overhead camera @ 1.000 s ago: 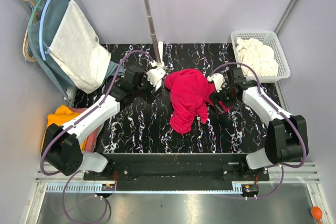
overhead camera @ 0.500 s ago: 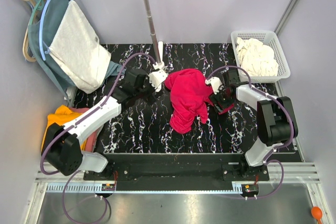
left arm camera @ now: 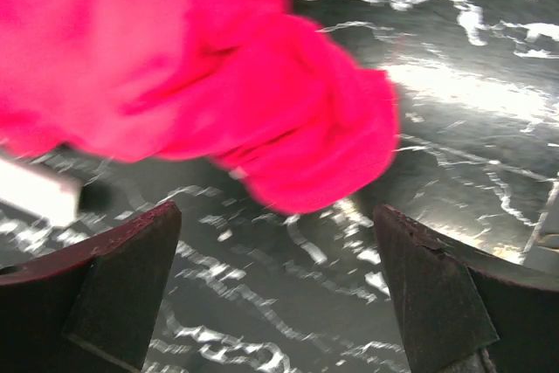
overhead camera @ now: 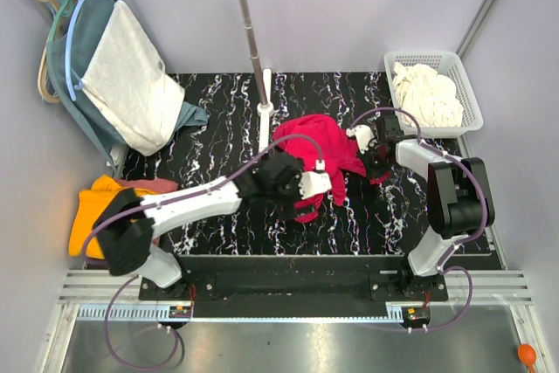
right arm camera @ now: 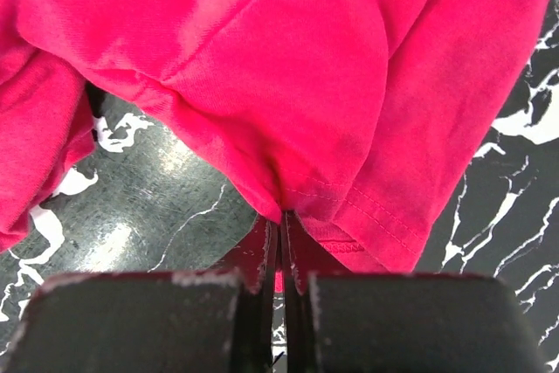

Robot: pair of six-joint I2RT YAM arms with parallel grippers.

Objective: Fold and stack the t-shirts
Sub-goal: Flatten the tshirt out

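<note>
1. The red t-shirt [overhead camera: 319,148] lies crumpled in a heap on the black marbled bench [overhead camera: 218,111], a little right of centre. Its narrower end trails toward the near edge.
2. The right pincer [overhead camera: 362,151] sits at the shirt's right side, its jaws pressed together and clamped on a fold of the red cloth. In the right wrist view the fold [right arm camera: 288,58] gathers to a point at the pincer [right arm camera: 281,238], with a stitched hem just beside the tips.
3. The left pincer [overhead camera: 328,184] reaches across from the left to the shirt's near end. Its fingers [left arm camera: 105,286] stand wide apart and hold nothing.
4. In the blurred left wrist view, a rounded lump of the shirt [left arm camera: 262,102] lies ahead of the pincer [left arm camera: 275,294], with bare bench showing between the two fingers.
5. A white basket [overhead camera: 465,76] stands at the bench's far right corner and holds a bundle of pale cloth [overhead camera: 426,98].
6. A rack pole [overhead camera: 249,24] rises from the far middle of the bench, its foot near the shirt's far left edge.
7. A grey-white garment [overhead camera: 131,76] hangs from the rack at far left, over a teal one.
8. An orange garment [overhead camera: 92,209] lies heaped beyond the bench's left edge.
</note>
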